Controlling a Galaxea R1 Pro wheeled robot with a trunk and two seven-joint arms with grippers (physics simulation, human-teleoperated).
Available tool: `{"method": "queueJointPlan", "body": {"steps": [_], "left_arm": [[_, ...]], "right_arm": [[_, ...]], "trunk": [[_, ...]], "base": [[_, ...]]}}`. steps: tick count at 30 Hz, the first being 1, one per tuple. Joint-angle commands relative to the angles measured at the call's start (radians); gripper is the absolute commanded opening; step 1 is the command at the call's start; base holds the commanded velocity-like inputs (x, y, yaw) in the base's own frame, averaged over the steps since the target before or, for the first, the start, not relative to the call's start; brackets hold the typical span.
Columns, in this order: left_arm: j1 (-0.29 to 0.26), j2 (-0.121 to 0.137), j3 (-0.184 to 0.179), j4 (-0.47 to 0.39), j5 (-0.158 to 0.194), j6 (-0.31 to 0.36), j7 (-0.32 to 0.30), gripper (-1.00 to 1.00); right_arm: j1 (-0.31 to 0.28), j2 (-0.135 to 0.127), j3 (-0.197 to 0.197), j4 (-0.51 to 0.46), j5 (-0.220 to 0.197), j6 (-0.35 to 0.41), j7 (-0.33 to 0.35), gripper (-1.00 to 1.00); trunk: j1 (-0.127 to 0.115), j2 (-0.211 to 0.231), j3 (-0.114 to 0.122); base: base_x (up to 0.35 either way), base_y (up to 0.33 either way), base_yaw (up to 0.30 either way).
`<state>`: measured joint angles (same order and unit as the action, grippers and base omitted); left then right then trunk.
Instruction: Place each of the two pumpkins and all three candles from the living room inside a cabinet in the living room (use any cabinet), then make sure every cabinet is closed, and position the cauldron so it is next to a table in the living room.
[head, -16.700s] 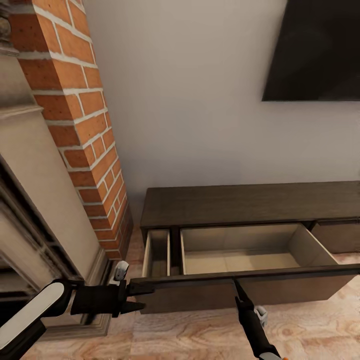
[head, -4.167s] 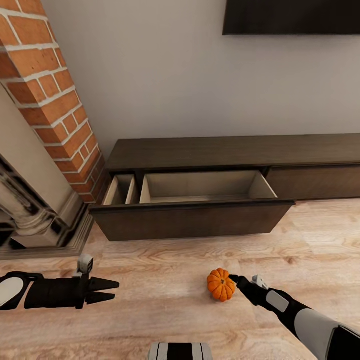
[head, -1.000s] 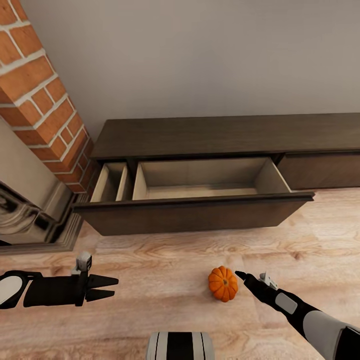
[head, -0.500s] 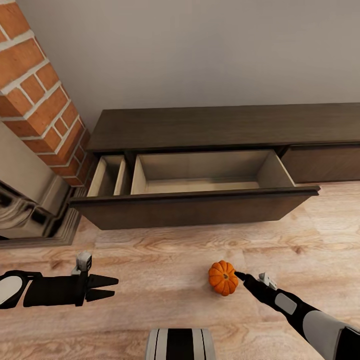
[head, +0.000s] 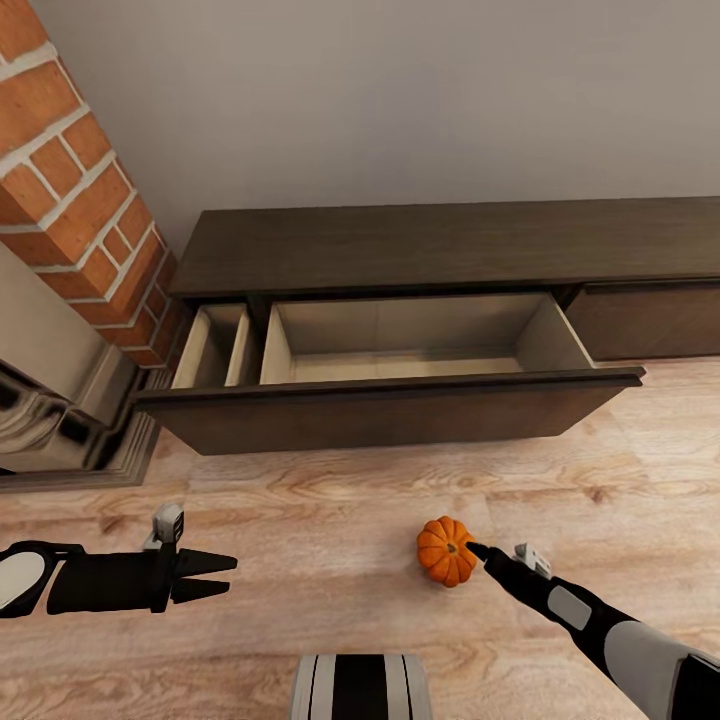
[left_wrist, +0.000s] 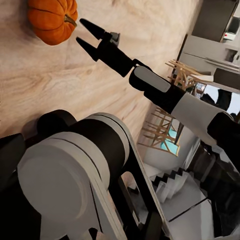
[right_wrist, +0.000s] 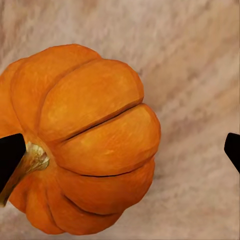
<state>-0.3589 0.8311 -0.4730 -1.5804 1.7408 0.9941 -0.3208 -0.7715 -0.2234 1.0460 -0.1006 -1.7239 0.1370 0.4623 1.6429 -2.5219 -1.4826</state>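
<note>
A small orange ribbed pumpkin (head: 445, 551) sits on the wooden floor in front of the cabinet (head: 420, 245). The cabinet's wide drawer (head: 390, 412) is pulled out, and the part of its pale inside that shows is bare. My right gripper (head: 472, 547) is open at the pumpkin's right side. In the right wrist view the pumpkin (right_wrist: 85, 140) lies between the spread fingertips (right_wrist: 10, 155), one of them at the stem. The left wrist view shows the pumpkin (left_wrist: 52, 20) and the right gripper (left_wrist: 81, 31) with its fingers apart. My left gripper (head: 218, 575) hovers open and holds nothing, off to the left over the floor.
A brick fireplace column (head: 70, 190) and its stone base (head: 80, 450) stand to the left of the cabinet. A narrow side compartment (head: 215, 345) is open beside the wide drawer. A shut drawer front (head: 650, 320) lies further right. My own base (head: 360, 688) shows at the bottom edge.
The head view has shifted, so the cabinet looks closer. My right gripper's tips have come nearer the pumpkin, now at its stem side. The left arm has stayed put.
</note>
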Motion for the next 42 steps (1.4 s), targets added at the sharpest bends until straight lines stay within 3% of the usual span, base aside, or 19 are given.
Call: {"method": "queueJointPlan", "body": {"steps": [1, 8, 12, 16, 42], "left_arm": [[-0.002, 0.001, -0.003, 0.001, -0.006, 0.0, -0.009, 1.0], [-0.002, 0.001, -0.003, 0.001, -0.006, 0.0, -0.009, 1.0], [-0.002, 0.0, -0.003, 0.001, -0.006, 0.0, -0.009, 1.0], [-0.002, 0.001, -0.002, 0.001, -0.006, 0.0, -0.009, 1.0], [-0.002, 0.0, -0.006, 0.002, -0.006, 0.0, -0.009, 1.0]], "right_arm": [[0.0, -0.001, 0.007, -0.001, -0.01, 0.0, 0.011, 1.0], [-0.001, -0.001, 0.012, -0.002, -0.01, -0.008, 0.033, 1.0], [-0.001, -0.001, 0.062, -0.001, -0.011, -0.013, 0.035, 1.0], [0.0, -0.001, 0.076, -0.001, -0.011, -0.015, 0.035, 1.0], [0.0, -0.001, 0.079, 0.009, -0.011, -0.016, 0.033, 1.0]], "trunk": [[0.0, 0.0, -0.001], [0.0, 0.0, -0.001], [0.0, 0.0, -0.001], [0.0, 0.0, -0.001], [0.0, 0.0, -0.001]], "base": [[0.0, 0.0, 0.0], [0.0, 0.0, 0.0], [0.0, 0.0, 0.0], [0.017, 0.006, 0.0], [0.055, 0.019, 0.0]]}}
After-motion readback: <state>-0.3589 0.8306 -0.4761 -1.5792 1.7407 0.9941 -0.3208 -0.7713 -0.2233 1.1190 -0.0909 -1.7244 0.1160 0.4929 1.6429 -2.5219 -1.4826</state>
